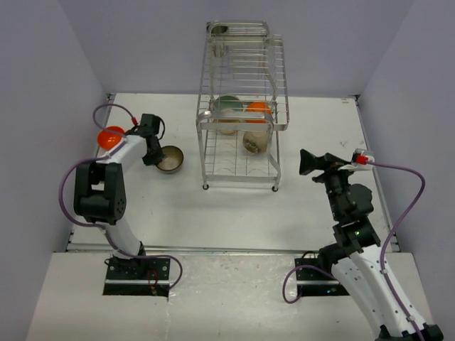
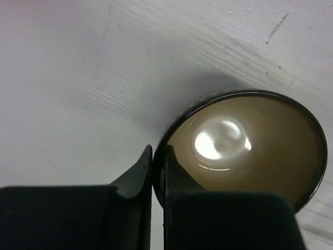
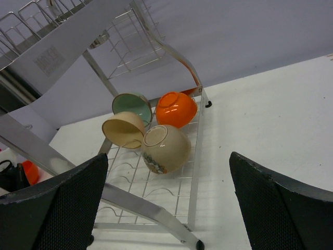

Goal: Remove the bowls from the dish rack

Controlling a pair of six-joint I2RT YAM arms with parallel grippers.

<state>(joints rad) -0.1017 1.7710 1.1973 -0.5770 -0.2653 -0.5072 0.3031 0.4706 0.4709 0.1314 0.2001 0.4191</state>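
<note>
Tightly, left tool (image 2: 157, 167) astride brown bowl (image 2: 260, 156) rim

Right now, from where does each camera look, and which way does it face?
Top external: above and behind the arms, looking down at the table; both arms show.
Left wrist: low over the table, facing the brown-olive bowl; the left gripper pinches its rim.
Right wrist: right of the dish rack, facing the orange bowl and others in it; the open right gripper frames the view.
Shared: top external and left wrist both show the brown-olive bowl.
</note>
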